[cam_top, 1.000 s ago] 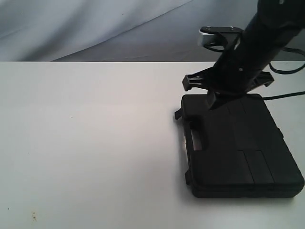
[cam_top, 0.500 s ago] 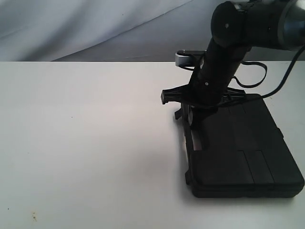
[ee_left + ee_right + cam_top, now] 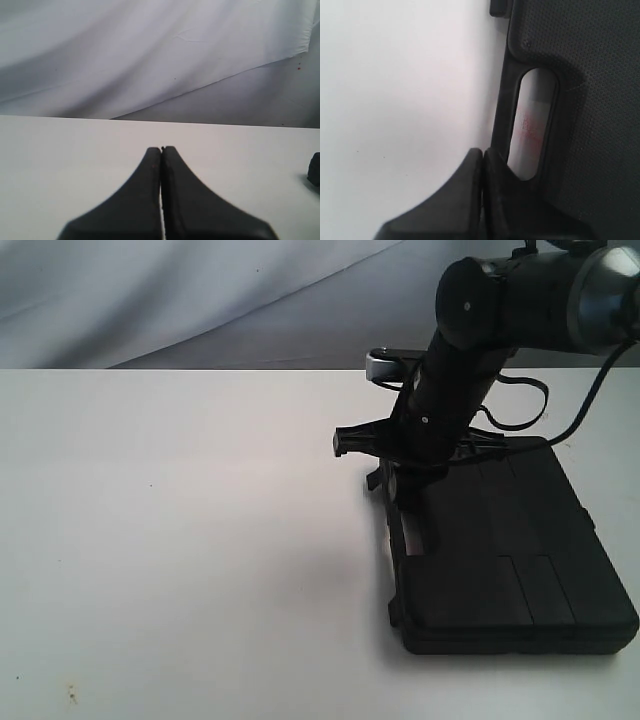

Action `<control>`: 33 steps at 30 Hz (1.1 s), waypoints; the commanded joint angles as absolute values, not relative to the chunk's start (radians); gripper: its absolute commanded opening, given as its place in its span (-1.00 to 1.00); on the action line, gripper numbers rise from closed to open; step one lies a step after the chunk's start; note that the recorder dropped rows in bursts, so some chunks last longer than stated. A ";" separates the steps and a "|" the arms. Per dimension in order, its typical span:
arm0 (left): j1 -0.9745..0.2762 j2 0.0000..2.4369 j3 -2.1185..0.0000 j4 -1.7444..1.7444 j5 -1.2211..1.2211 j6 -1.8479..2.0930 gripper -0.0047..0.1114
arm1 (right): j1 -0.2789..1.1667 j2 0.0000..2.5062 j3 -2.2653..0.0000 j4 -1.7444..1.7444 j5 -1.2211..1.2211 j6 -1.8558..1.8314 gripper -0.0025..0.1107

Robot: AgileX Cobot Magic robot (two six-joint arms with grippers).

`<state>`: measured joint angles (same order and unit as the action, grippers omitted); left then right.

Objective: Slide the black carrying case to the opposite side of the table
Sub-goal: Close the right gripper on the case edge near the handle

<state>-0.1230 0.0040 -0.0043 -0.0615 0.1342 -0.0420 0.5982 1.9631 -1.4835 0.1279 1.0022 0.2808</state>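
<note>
Since a second ago your right arm has swung off the case's (image 3: 500, 560) lid and come down at its handle edge; over the last half second it has barely shifted. Your case has not moved.

Your right gripper (image 3: 394, 486) is clenched, its fingers pressed tip to tip with nothing between them, as the right wrist view shows (image 3: 482, 152). It is still some way above the table (image 3: 200, 540), right at the outer side of the handle (image 3: 501, 107). You cannot tell from either view whether the tips actually touch the handle bar or stand just beside it. Just past the tips, through the handle's slot (image 3: 532, 130), you see white tabletop with a faint reddish tinge. Beyond the slot, on the far side of the handle from the gripper, the pebbled lid (image 3: 590, 75) spreads away. On the gripper's other side there is only bare white table (image 3: 395, 75).

The case lies flat and closed on the table, its handle edge facing the gripper and the open tabletop.

Your left gripper (image 3: 161, 149) is clenched too, empty, fingers meeting along their whole length. Ahead of it lie bare table (image 3: 75, 140) and a creased pale cloth (image 3: 125, 50). A dark shape (image 3: 315, 170) shows well off to one side of it, too cropped to name.
</note>
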 commanded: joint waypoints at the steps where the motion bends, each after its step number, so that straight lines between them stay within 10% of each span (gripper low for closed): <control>1: -0.119 0.000 0.000 -0.066 0.131 -0.044 -0.92 | 0.598 1.961 -1.491 0.132 1.001 0.282 -0.83; 6: -0.119 0.000 0.000 -0.066 0.131 -0.044 -0.92 | 0.598 1.961 -1.491 0.132 1.006 0.293 -0.31; 26: -0.119 0.000 0.000 -0.066 0.131 -0.044 -0.92 | 0.598 2.136 -1.491 0.114 0.943 0.362 -0.33; 33: -0.119 0.000 0.000 -0.066 0.131 -0.044 -0.92 | 0.598 2.136 -1.491 0.098 0.925 0.399 -0.96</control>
<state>-0.1230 0.0040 -0.0043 -0.0615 0.1342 -0.0420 0.5982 2.1372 -1.4839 0.1132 0.9343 0.3888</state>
